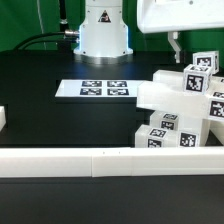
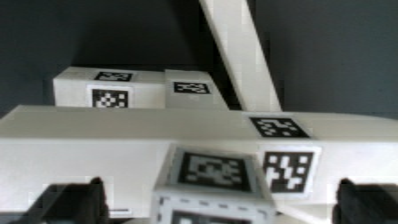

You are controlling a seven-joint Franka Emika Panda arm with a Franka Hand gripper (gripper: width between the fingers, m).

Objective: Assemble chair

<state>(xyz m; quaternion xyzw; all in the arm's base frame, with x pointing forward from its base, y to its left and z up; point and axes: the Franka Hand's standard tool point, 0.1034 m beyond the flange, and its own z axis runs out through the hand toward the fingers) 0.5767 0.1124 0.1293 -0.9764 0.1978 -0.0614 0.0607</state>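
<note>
The chair pieces [image 1: 180, 110] sit clustered at the exterior view's right: glossy white blocks with black-and-white tags, stacked and leaning together. My gripper [image 1: 177, 48] hangs above the cluster's back, apart from it. In the wrist view my gripper [image 2: 217, 205] is open, with its dark fingers [image 2: 71, 202] wide apart. A short tagged post [image 2: 222, 175] shows between them, farther down. Behind it lie a flat white slab [image 2: 125, 128], two tagged blocks [image 2: 116, 88] and a long white bar [image 2: 240, 50]. Nothing is held.
The marker board [image 1: 105, 88] lies on the black table in front of the robot base [image 1: 103, 30]. A long low white rail [image 1: 100, 160] runs along the front. A small white piece [image 1: 3, 118] sits at the exterior view's left edge.
</note>
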